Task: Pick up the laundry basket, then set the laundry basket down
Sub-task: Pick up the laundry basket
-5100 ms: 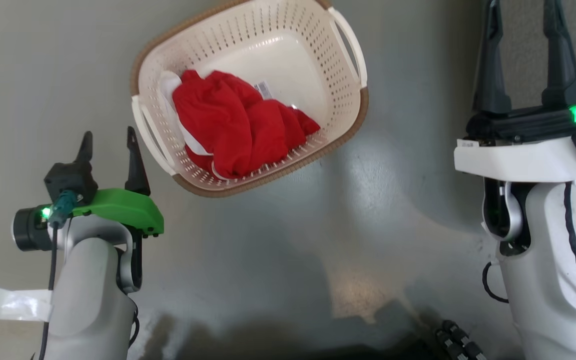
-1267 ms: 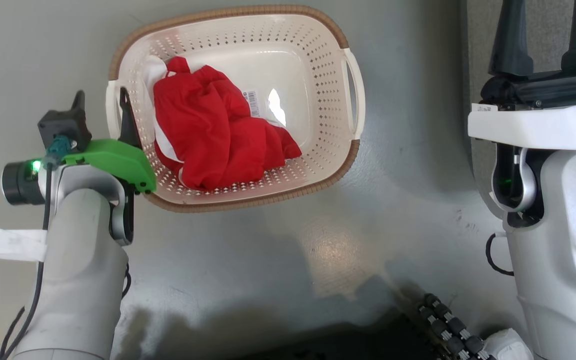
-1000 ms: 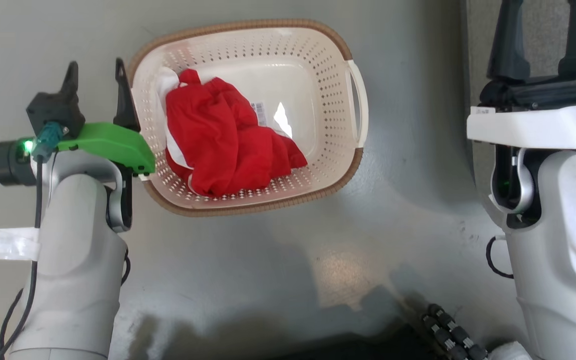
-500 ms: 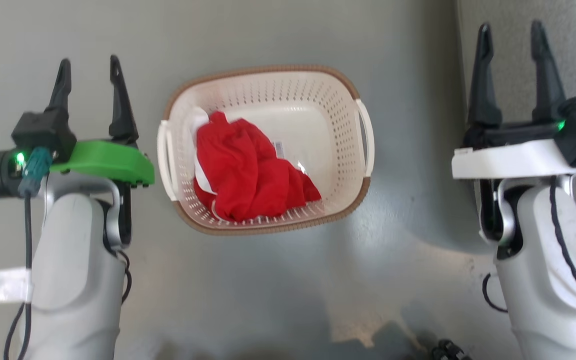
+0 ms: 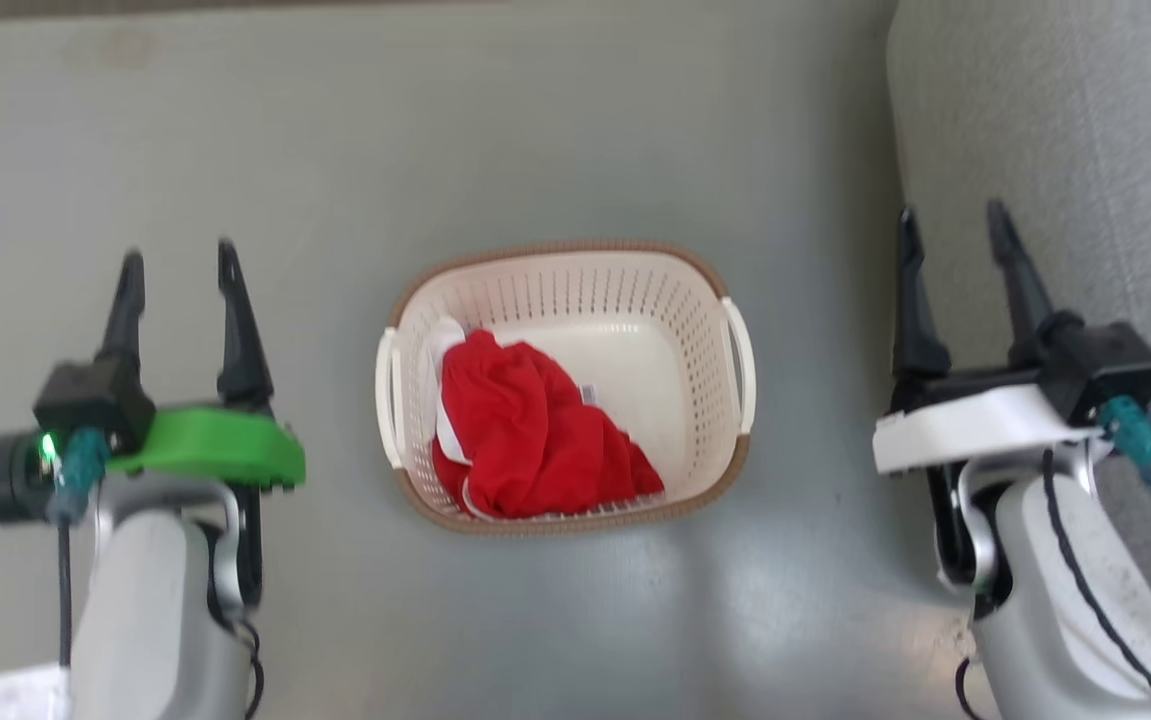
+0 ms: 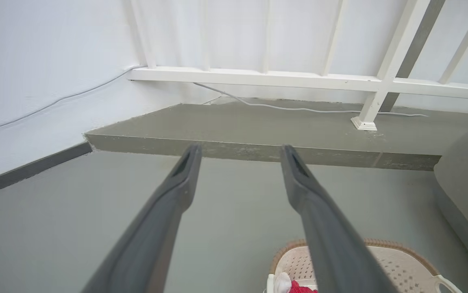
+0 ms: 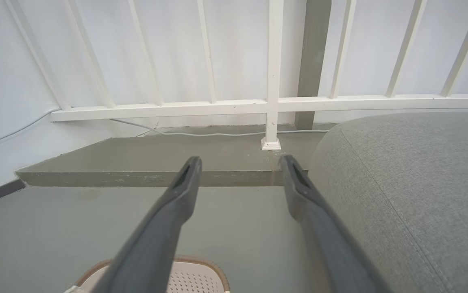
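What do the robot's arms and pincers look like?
Both forearms are smooth and pale grey, each ending in two long, dark, tapering fingers. The left gripper sits on a bright green wrist cover, the right gripper on a white wrist cover. Each wrist carries a teal plug with a dark cable; a green light glows on the left.

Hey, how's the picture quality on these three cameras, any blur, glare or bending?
Head view: soft with motion blur, the tips of the left gripper smeared, the laundry basket holes fuzzy, a pale sheen on the floor below it. Left wrist view: crisp, the white railing fanned out by the wide lens. Right wrist view: crisp, evenly lit, no glare.
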Controlling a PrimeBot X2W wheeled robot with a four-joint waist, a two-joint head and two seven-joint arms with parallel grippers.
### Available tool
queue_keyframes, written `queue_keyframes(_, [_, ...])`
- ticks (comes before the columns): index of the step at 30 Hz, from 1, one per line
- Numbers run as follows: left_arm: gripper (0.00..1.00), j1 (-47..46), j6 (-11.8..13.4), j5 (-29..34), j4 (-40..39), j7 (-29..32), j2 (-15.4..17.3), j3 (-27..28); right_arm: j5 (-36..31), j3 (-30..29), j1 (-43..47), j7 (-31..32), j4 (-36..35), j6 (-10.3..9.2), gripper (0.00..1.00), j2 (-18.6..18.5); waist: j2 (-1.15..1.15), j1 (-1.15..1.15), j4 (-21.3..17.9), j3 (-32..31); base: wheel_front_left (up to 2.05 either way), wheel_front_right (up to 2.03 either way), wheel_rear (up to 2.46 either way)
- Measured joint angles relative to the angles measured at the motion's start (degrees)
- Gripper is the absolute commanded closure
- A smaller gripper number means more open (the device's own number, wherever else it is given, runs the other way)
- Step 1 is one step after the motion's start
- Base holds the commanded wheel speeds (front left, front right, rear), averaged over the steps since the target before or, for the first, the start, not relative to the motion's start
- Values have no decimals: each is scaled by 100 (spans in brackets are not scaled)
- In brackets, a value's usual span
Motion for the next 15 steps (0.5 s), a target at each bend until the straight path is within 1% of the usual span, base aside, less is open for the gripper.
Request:
queue_keyframes(7, [0,735,56,11,-153,0,3,63,143,199,398,1,159,37,0,15,0,0,15,-577,0,0,0])
queue_keyframes(15, [0,1624,105,10,-315,1,19,111,235,277,1015,1,366,55,0,22,0,0,-59,-1312,0,0,0])
